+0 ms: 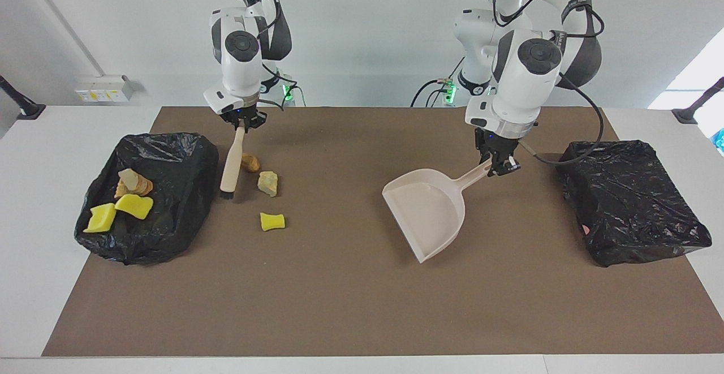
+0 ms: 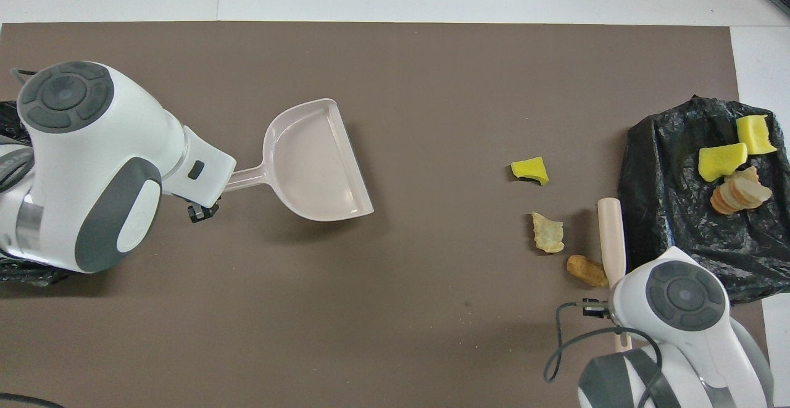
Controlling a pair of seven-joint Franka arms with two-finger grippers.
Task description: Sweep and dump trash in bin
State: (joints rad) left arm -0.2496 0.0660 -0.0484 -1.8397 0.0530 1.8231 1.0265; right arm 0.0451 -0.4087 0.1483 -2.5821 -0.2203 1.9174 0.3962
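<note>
The trash is split in two groups toward the right arm's end of the table. Three pieces lie on the brown mat (image 1: pixel 339 306): an orange-tan chunk (image 1: pixel 250 163) touching the brush (image 1: pixel 232 166), a pale rock-like lump (image 1: pixel 268 183) just beside it, and a yellow sponge piece (image 1: pixel 272 221) farther from the robots. Two yellow sponges (image 1: pixel 134 205) and a stack of bread-like chunks (image 1: pixel 134 184) rest on the black bag (image 1: pixel 169 193) at that end's edge.

The right gripper (image 1: pixel 242 121) is clamped on the brush's handle; its long axis runs away from the robots, bristles down on the mat.

The left gripper (image 1: pixel 498 166) is clamped on the dustpan (image 1: pixel 427 210) handle; the pan's open mouth points toward the right arm's end. A second black bag (image 1: pixel 628 198) sits at the left arm's end.
</note>
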